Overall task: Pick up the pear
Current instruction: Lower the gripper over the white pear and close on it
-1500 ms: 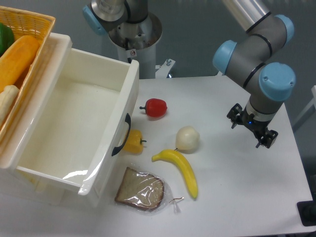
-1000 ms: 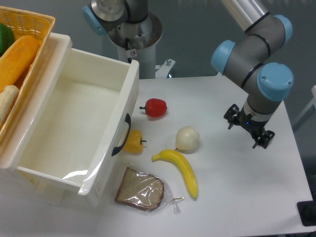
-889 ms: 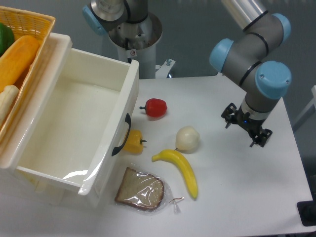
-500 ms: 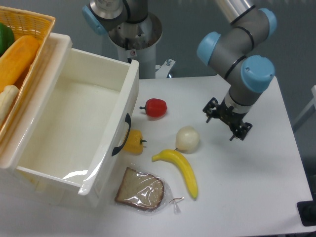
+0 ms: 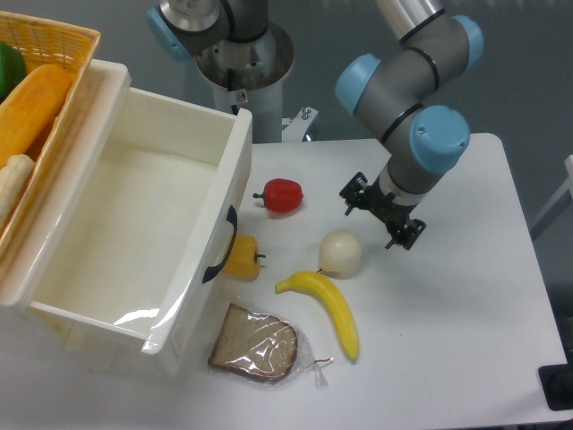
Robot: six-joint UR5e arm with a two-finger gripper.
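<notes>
White table [image 5: 466, 340] fills the lower right of the view; a big white plastic bin [image 5: 134, 224] with a dark side handle takes the left half, open side up, and a wicker basket [image 5: 54, 54] with orange, green and pale produce sits against its far-left rim. UR5e arm [image 5: 403, 90] comes in from the top, grey links with blue joint caps, wrist bent down over the middle of the table. Gripper [image 5: 380, 212] hangs just up and right of the pear, not touching it; its two dark fingers stand spread with a clear gap and nothing between them, though how high it is off the table is hard to judge from this angle. Banana [image 5: 327, 307] lies diagonally below the pear, its upper-left end near the pear's base. Bagged bread slice [image 5: 255, 348] sits at the bin's front corner. Pear [image 5: 341, 253] rests on the table mid-frame, between the red pepper and the banana. Red pepper [image 5: 283, 194] is up and left of it, well apart. Small yellow pepper [image 5: 243, 256] sits against the bin wall by the handle.
</notes>
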